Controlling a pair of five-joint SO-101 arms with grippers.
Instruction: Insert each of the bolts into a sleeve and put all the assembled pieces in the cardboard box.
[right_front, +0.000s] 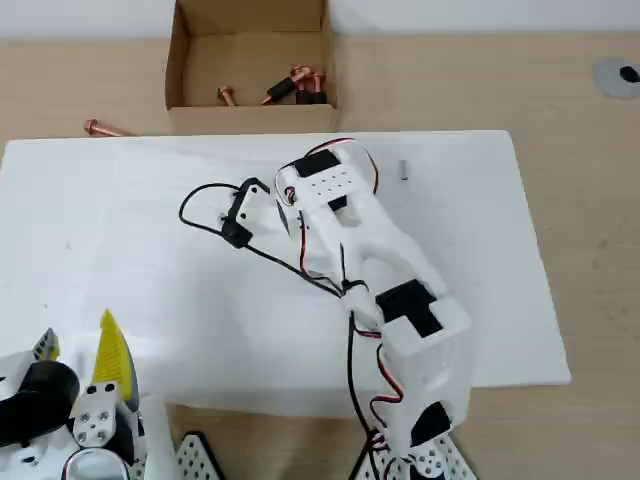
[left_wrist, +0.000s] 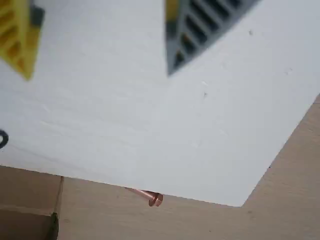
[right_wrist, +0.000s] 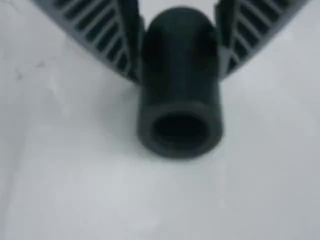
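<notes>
right wrist view: pincer (right_wrist: 179, 60) clamps sleeve (right_wrist: 180, 117) over white sheet (right_wrist: 70, 190).

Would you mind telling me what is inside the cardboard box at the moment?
Inside the cardboard box lie several copper bolts, at least two in dark sleeves, bunched by its near wall. That wall hides the floor strip directly behind it.

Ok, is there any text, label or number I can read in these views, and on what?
None: no readable print shows on the cardboard box, the white sheet, the black sleeve or the copper bolt.
</notes>
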